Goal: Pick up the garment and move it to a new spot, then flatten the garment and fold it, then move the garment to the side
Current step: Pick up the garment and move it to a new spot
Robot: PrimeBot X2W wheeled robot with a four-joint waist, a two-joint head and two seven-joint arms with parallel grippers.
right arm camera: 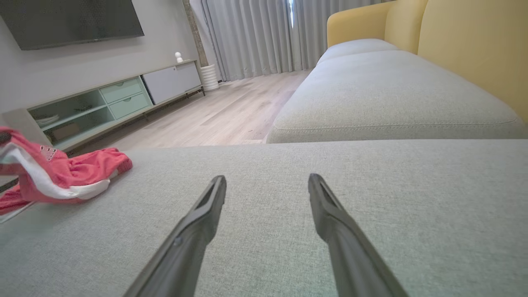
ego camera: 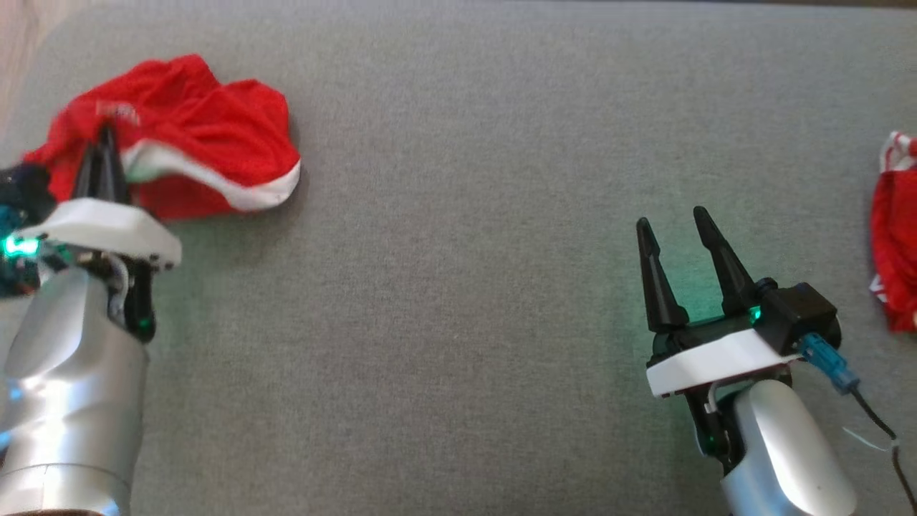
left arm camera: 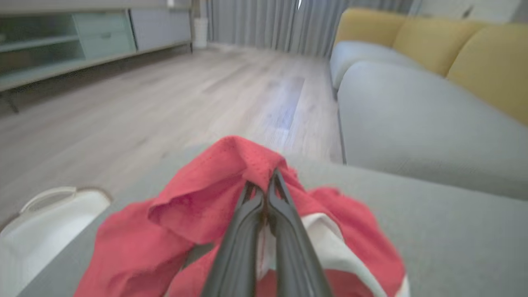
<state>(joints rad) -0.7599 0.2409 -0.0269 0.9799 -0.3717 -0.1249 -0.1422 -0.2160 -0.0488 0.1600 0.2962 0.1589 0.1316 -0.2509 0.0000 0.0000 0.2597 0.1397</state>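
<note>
A crumpled red garment [ego camera: 208,136] with a white band lies at the far left of the grey cushion. My left gripper [ego camera: 106,136] is shut on a raised fold of it. In the left wrist view the two dark fingers [left arm camera: 247,231] pinch a peak of the red garment [left arm camera: 194,206] at their tips. From the right wrist view the same garment [right arm camera: 62,177] sits at the left edge. My right gripper [ego camera: 673,222] hovers over bare cushion at the lower right, open, nothing between its fingers [right arm camera: 198,222].
Another red and white cloth [ego camera: 895,229] lies at the right edge of the cushion [ego camera: 458,215]. A white tub [left arm camera: 45,222] stands off the cushion's left side. Wooden floor [left arm camera: 165,95], a low cabinet [right arm camera: 115,99] and a grey and yellow sofa [right arm camera: 392,82] lie beyond.
</note>
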